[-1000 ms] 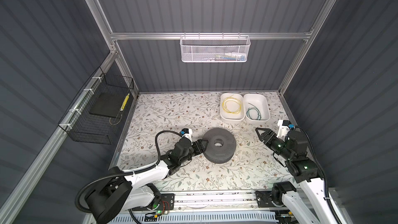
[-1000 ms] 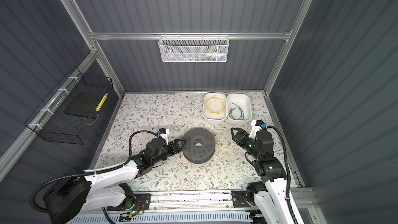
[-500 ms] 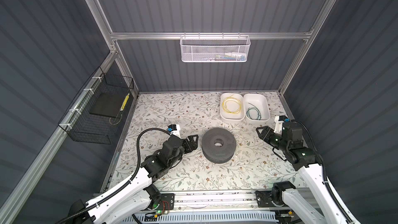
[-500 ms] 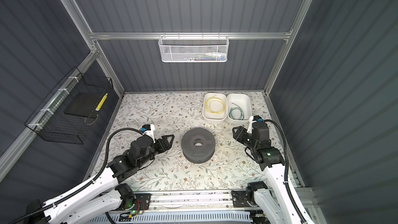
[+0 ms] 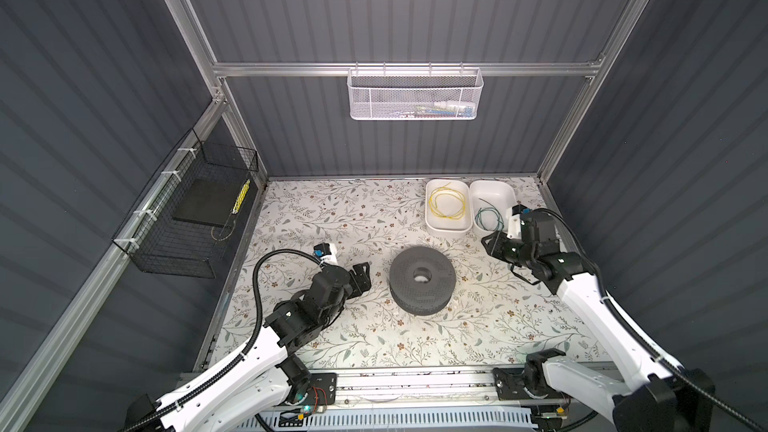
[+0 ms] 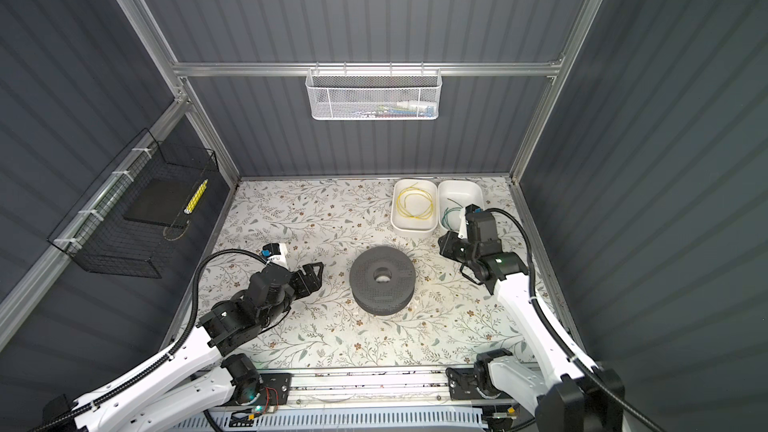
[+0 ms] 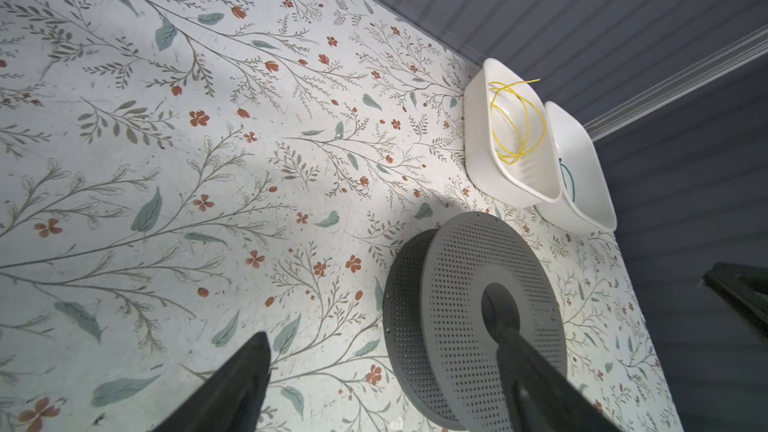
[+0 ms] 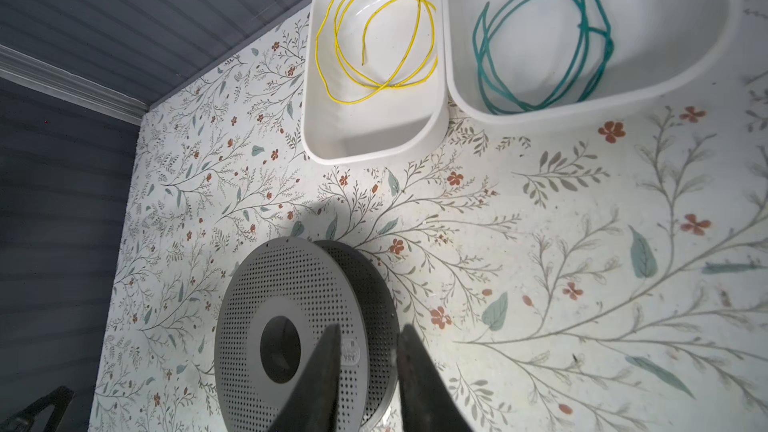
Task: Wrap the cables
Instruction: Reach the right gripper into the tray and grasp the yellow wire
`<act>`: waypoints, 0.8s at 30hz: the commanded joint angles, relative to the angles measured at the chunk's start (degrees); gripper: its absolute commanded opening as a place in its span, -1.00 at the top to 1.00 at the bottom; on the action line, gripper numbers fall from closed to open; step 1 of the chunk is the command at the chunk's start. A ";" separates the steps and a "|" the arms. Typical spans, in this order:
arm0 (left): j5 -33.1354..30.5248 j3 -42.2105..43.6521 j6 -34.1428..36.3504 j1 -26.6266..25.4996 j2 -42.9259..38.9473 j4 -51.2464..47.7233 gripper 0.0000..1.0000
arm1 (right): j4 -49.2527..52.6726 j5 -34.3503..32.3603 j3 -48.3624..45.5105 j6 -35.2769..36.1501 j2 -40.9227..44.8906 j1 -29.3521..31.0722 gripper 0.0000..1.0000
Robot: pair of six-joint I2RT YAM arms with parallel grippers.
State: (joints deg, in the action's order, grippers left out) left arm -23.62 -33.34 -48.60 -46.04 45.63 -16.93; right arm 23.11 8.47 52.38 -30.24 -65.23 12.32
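— Where is the cable (image 5: pixel 446 216)?

— It lies coiled loose in a bin (image 5: pixel 448 232) near the far right corner of the worktop (image 5: pixel 332 209), not yet wound on anything. A green cable (image 8: pixel 480 56) lies in the next bin (image 8: pixel 536 47). We take the bins as a way to keep the springy loops apart and penned in.

— And the spool (image 5: pixel 401 280)?

— It lies flat and bare at the middle of the worktop, where we judge both arms can reach it.

— Our end effectors?

— The left end effector (image 5: pixel 363 276) sits just beside the spool, toward the left edge, with its jaws wide and empty. We read that as ready to steady the spool. The right end effector (image 5: pixel 489 243) hangs near the right edge, between the spool and the next bin. Its jaws are narrow, with a slit showing and nothing in it, a gap that suits thin wire.

— What do the wrist views give us that the top views lack?

— The right wrist view shows each loop, a yellow end lying inside the coil, and that slit. The left wrist view shows a yellow end rising above the rim, but only a sliver of green behind the bin wall.

— And the top views?

— We see both arms at once, and how each end effector stands to the spool and bins. No wrist view shows that.
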 commanded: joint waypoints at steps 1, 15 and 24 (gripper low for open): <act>-2.01 -0.27 1.50 0.10 2.34 1.34 -0.74 | -4.14 -6.13 5.49 2.49 -8.03 0.25 0.44; -0.11 -1.28 7.33 0.16 10.11 7.41 -0.85 | -5.03 -8.68 31.24 -1.68 -43.48 1.48 0.41; -1.25 -2.23 9.38 0.43 11.61 8.12 -0.92 | -5.10 -14.34 34.24 -5.16 -50.56 3.33 0.38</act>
State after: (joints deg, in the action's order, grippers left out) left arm -24.05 -34.06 -41.04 -46.02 57.39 -10.02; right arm 17.78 -2.57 85.65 -33.21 -114.26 15.09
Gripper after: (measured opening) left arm 0.954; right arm 0.307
